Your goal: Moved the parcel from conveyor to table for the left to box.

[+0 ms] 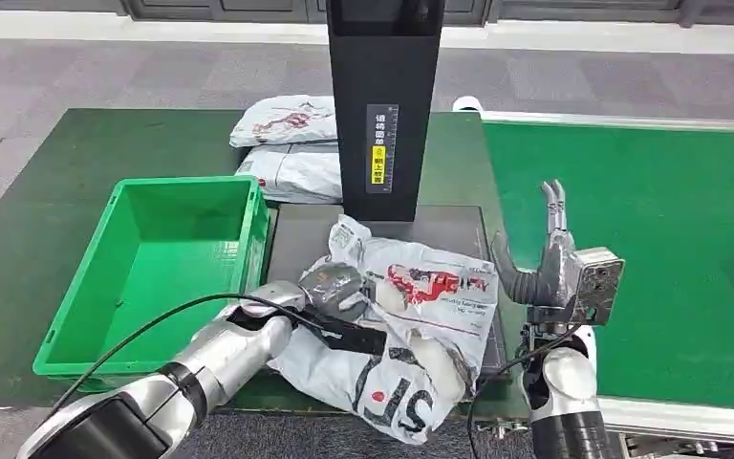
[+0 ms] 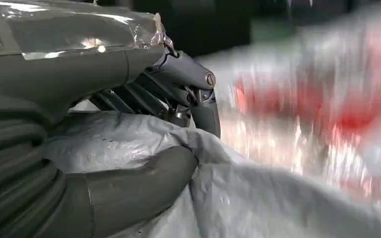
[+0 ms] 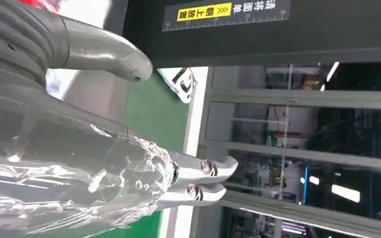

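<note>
While fingers (image 2: 198, 94) pinch the parcel (image 1: 420, 316) (wrist view), the right hand (image 1: 550, 258) stands open.

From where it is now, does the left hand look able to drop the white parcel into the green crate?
Probably yes. The left hand already grips the white plastic parcel, and the open green plastic crate sits right beside it with nothing between.
</note>
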